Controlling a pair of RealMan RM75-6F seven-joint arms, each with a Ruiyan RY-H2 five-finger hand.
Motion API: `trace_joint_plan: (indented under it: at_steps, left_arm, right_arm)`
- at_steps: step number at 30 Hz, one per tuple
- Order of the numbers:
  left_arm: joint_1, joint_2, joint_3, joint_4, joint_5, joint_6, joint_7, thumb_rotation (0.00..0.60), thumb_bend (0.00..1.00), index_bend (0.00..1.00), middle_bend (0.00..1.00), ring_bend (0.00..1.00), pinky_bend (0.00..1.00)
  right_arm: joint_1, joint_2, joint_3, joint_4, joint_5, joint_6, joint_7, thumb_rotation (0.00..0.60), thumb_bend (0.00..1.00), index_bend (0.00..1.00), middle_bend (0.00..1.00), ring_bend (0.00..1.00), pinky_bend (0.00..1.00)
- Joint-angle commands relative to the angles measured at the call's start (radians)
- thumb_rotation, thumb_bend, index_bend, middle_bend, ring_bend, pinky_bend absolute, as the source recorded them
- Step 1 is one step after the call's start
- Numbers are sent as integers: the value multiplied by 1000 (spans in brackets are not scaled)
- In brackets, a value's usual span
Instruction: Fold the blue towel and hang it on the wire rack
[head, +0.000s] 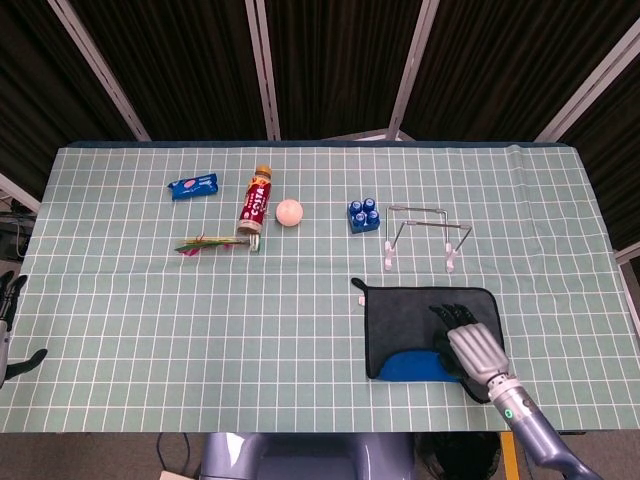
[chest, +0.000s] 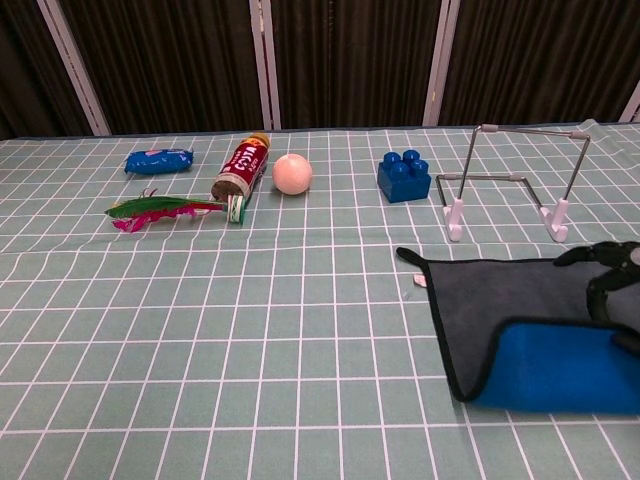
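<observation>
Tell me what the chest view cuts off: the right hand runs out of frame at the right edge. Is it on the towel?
Observer: Yes. From the head view the right hand lies back-up over the right half of the blue towel and appears to grip its turned-over near edge.
Operator: Does the fold cover the whole towel?
Observer: No. From above, the blue underside shows only as a strip along the near edge, left of the hand; the far part lies flat and grey.
Operator: I see no left hand at all.
Observer: The left hand is at the far left edge of the head view, off the table, holding nothing.
</observation>
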Motion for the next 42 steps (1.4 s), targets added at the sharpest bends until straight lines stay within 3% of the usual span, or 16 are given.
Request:
trace_joint_plan:
  at_steps: [1, 9, 42]
  left_arm:
    - [-3, -3, -1, 2, -6, -6, 5, 600, 0, 0, 0, 0, 0]
    - [-14, -13, -8, 11, -36, -24, 21, 600, 0, 0, 0, 0, 0]
    - [-32, -20, -13, 26, -81, -51, 30, 600, 0, 0, 0, 0, 0]
  right_arm:
    - [52, -1, 60, -3, 84, -60, -70, 600, 411, 669, 78, 0, 0]
    - [126, -48, 114, 45, 211, -116, -201, 600, 411, 669, 80, 0, 0]
    - [246, -130, 170, 155, 406, -166, -242, 600, 403, 670, 88, 0, 0]
